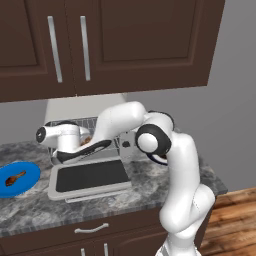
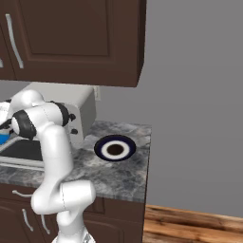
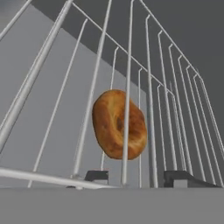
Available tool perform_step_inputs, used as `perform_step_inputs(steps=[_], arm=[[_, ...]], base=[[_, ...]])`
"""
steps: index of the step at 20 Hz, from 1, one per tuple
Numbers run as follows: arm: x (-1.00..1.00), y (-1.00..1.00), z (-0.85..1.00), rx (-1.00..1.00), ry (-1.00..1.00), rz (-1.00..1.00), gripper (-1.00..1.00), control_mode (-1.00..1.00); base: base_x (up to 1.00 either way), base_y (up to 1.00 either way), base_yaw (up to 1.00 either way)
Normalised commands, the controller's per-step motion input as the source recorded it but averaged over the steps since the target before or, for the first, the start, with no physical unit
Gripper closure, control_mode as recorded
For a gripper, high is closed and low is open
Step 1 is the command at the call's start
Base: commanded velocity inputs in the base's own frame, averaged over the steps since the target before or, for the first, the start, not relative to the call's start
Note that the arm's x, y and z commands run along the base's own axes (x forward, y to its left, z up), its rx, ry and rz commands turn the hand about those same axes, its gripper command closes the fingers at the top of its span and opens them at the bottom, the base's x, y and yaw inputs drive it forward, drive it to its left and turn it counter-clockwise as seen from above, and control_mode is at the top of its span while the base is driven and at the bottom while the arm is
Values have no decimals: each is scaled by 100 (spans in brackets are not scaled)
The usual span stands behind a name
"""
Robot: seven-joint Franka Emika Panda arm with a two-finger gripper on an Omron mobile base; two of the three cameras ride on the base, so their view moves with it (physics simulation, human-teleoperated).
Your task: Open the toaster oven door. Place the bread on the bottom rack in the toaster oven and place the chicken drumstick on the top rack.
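The gripper (image 3: 138, 177) is reaching into the toaster oven (image 1: 85, 150), jaws parted and empty. The bread (image 3: 119, 124) is lying on a wire rack (image 3: 131, 78) just ahead.

A home kitchen: dark wooden wall cabinets (image 1: 100, 45) with steel handles hang over a grey marbled countertop (image 1: 30, 205), a toaster oven (image 1: 90, 165) on it, wood-plank floor (image 2: 190, 228) beneath.

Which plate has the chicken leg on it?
The bright blue plate, left of the toaster oven, holds the chicken drumstick. The dark-rimmed plate on its other side has none.
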Motion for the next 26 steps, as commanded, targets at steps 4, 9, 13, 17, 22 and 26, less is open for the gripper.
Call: perform_step_inputs(steps=[4, 9, 13, 17, 22, 26], arm=[[-32, 8, -36, 1, 8, 0, 100, -100], [-39, 6, -36, 1, 8, 0, 100, -100], [-46, 7, -33, 2, 8, 0, 100, -100], [-50, 6, -28, 3, 8, 0, 100, -100], [-51, 6, -30, 3, 6, 0, 100, -100], [-53, 6, -30, 3, 6, 0, 100, -100]], base=[[0, 0, 0], [0, 0, 0], [0, 0, 0], [0, 0, 0], [0, 0, 0], [0, 0, 0]])
